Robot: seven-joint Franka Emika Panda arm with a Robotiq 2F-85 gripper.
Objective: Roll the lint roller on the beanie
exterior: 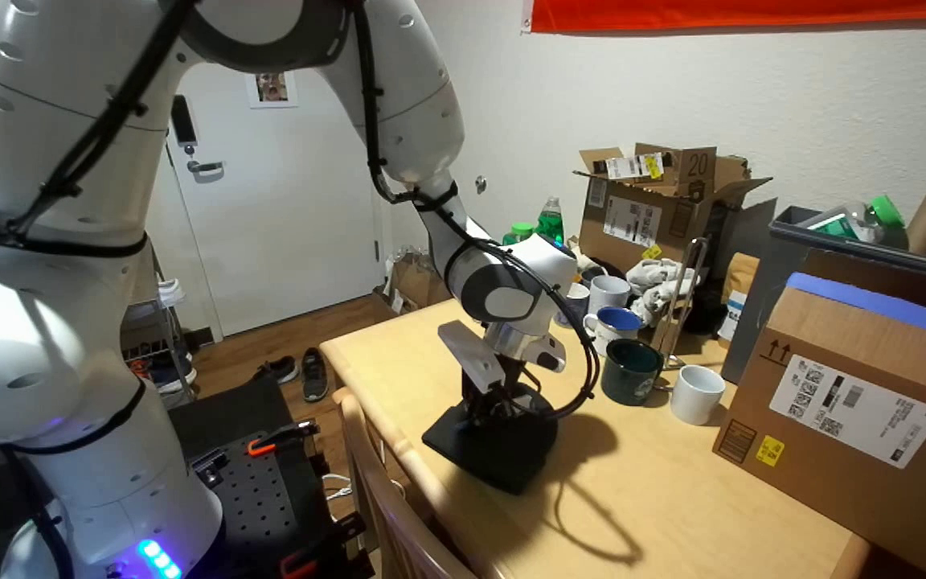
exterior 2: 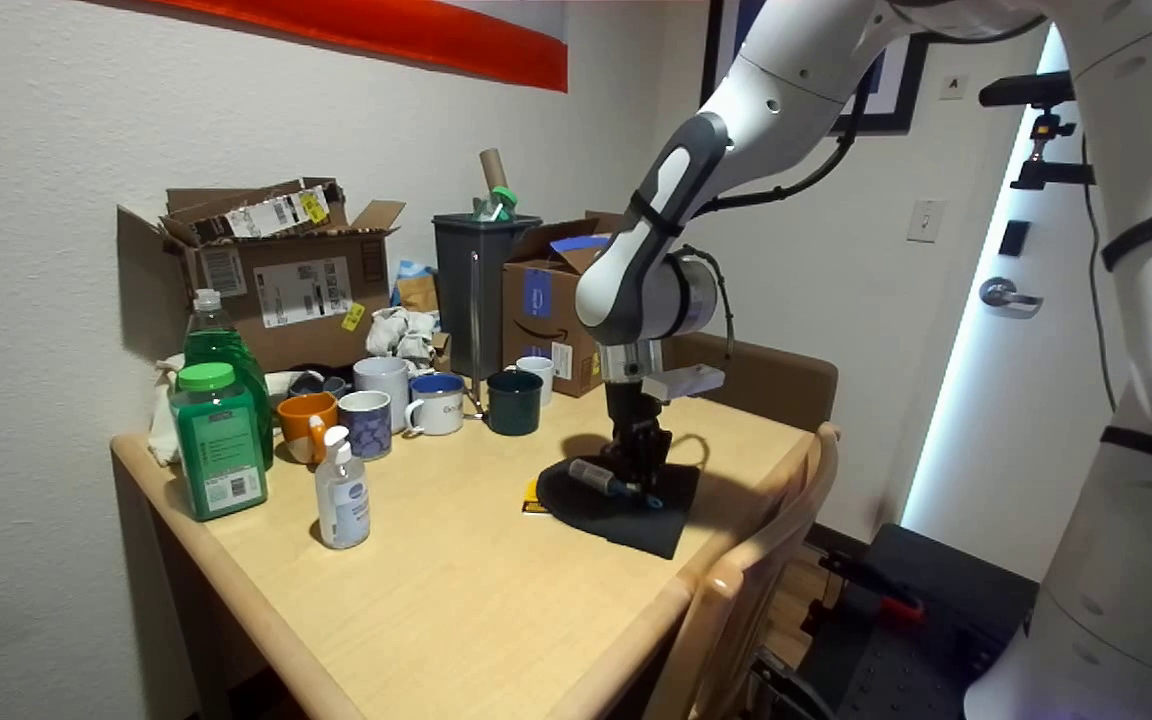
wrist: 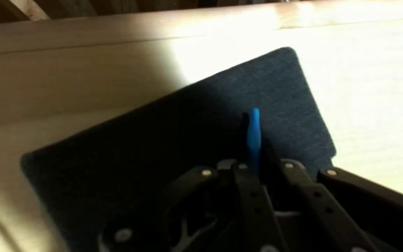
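One hand (wrist: pixel 259 167) grips the lint roller (exterior 2: pixel 593 476), pointing to ten o'clock in an exterior view, over the beanie (exterior 2: pixel 636 527): pickup done, rolling likely unfinished.

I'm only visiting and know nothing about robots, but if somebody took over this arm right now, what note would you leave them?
Gripper: closed on the lint roller by its blue handle.
Beanie: lying flattened on the table.
Lint roller: over the beanie; whether it presses on the fabric, I can't tell.
Done: roller gripped and in place above the beanie.
Left: rolling it across the beanie; whether any has been rolled doesn't show.
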